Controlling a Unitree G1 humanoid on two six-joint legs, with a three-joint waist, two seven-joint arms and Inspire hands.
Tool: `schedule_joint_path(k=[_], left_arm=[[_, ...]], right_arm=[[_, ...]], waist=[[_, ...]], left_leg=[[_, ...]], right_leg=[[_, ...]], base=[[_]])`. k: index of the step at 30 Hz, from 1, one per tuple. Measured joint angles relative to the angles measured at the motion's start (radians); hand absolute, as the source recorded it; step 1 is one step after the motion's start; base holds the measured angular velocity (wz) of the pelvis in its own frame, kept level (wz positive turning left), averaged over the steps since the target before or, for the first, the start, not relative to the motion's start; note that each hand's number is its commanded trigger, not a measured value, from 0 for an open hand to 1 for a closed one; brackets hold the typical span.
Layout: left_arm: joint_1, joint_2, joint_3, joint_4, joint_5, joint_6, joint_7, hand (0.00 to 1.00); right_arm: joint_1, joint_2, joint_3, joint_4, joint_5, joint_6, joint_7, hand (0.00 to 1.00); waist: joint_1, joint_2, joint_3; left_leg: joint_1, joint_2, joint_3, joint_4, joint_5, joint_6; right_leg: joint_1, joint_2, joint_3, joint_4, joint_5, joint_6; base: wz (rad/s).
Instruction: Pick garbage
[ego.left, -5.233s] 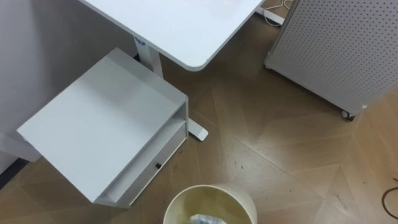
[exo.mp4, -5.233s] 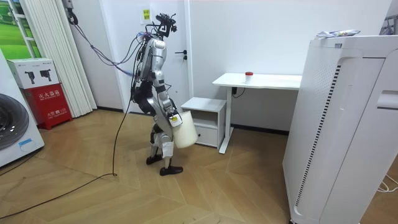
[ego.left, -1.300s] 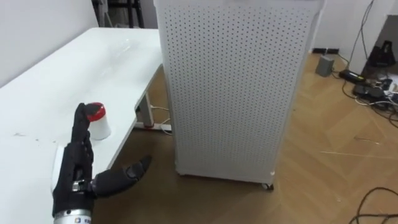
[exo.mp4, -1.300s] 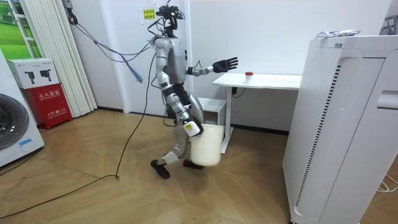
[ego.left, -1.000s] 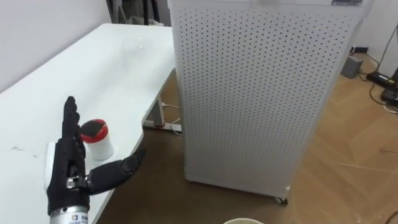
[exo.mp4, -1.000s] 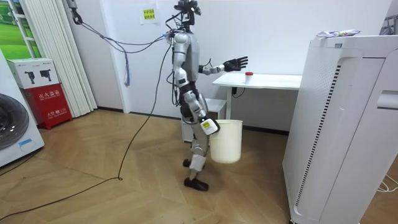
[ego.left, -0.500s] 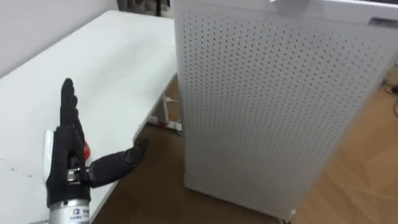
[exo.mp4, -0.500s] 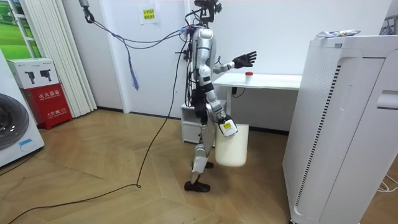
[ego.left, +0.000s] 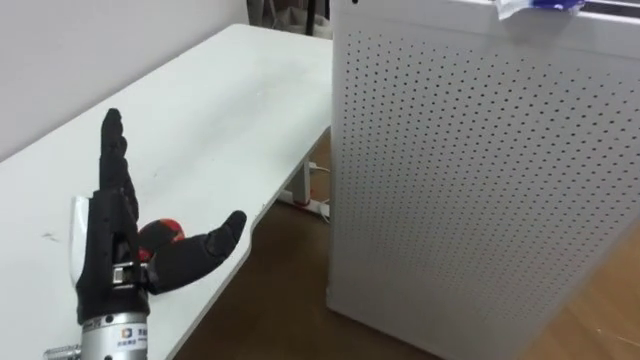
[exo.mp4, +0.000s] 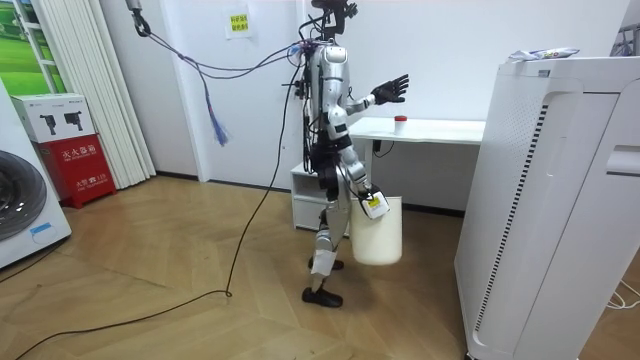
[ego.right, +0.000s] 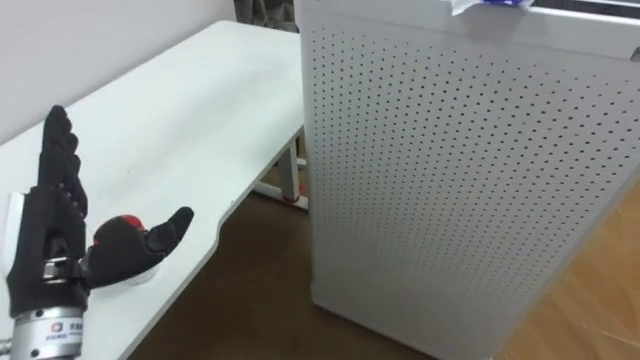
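Room view first: the robot is standing on the wood floor right by the end of the white desk, facing it. Its right hand hangs low beside its leg and is clamped on the rim of a white bin, which is off the floor. Can't see into the bin from that angle, so no idea what's in it.

The left hand is up in front of the robot with its fingers straight, thumb stuck out to the side, holding nothing. In the eye views it sits right in front of the red-topped cup, a little white container standing upright on the desk near the edge. The palm covers most of it, with just the red top peeking out between thumb and palm. From the room view the hand looks to be up in the air above desk height, not on the cup.

To the right of the desk there's a tall perforated white unit with a blue-and-white scrap lying on top.
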Motion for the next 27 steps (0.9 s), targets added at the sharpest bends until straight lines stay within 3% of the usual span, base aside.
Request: schedule_joint_path(k=[17, 22, 27], left_arm=[[0.060, 0.000, 0.010, -0.010, 0.012, -0.003, -0.019, 0.00], [0.109, 0.000, 0.013, 0.002, 0.018, -0.003, -0.024, 0.00], [0.110, -0.001, 0.024, 0.059, 0.018, -0.003, -0.022, 0.00]], right_arm=[[-0.009, 0.002, 0.009, 0.026, -0.015, 0.000, 0.016, 1.00], [-0.004, 0.002, 0.009, 0.023, -0.015, 0.001, 0.029, 1.00], [-0.004, 0.003, 0.009, 0.015, -0.015, 0.001, 0.035, 1.00]], waist=[[0.012, -0.024, -0.0027], [0.010, -0.028, -0.0031], [0.011, -0.032, -0.0042]], left_leg=[[0.000, 0.001, 0.006, 0.004, 0.000, 0.000], [-0.001, 0.002, 0.011, 0.000, 0.000, 0.000], [-0.002, 0.002, 0.014, -0.002, 0.000, 0.000]], right_leg=[[0.006, 0.000, -0.008, 0.001, -0.005, 0.001], [0.006, 0.001, -0.006, 0.001, -0.005, 0.001], [0.007, 0.001, -0.006, 0.001, -0.005, 0.001]], base=[[0.02], [0.00], [0.00]])
